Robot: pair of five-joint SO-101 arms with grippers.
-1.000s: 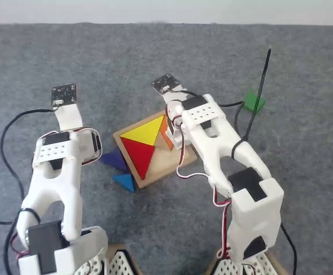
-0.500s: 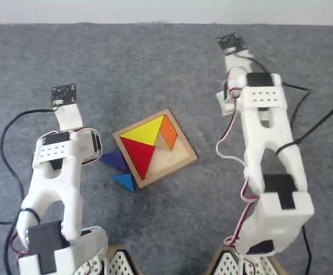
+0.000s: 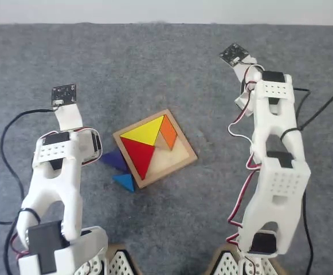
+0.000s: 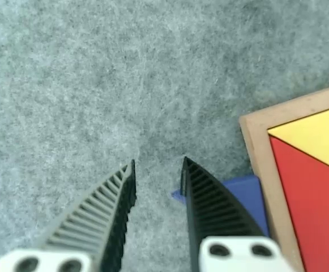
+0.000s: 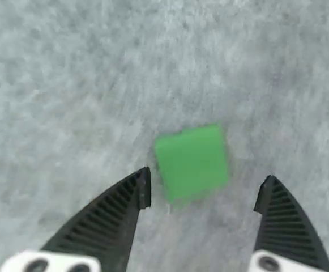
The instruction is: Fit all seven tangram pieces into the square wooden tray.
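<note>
On the grey worktop [image 3: 155, 69], the square wooden tray [image 3: 172, 160] holds a red triangle [image 3: 140, 153], a yellow triangle [image 3: 143, 133] and an orange piece [image 3: 169, 133]. A dark blue piece [image 3: 114, 160] and a blue triangle [image 3: 124, 181] lie just outside at its 8 o'clock. The left end effector [image 4: 157, 167] hangs released and empty by the dark blue piece. At the tray's 2 o'clock, the right end effector [image 5: 206, 174] gapes around the green square [image 5: 192, 161] without touching it. The square sits off-centre and askew, so closing may spin it or shove it away.

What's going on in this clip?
Tangram job: the wooden tray holds a yellow triangle, a red triangle and an orange piece. The right gripper hangs open over a green square on the carpet. The left gripper, open and empty, sits beside the tray near a blue piece outside it.
</note>
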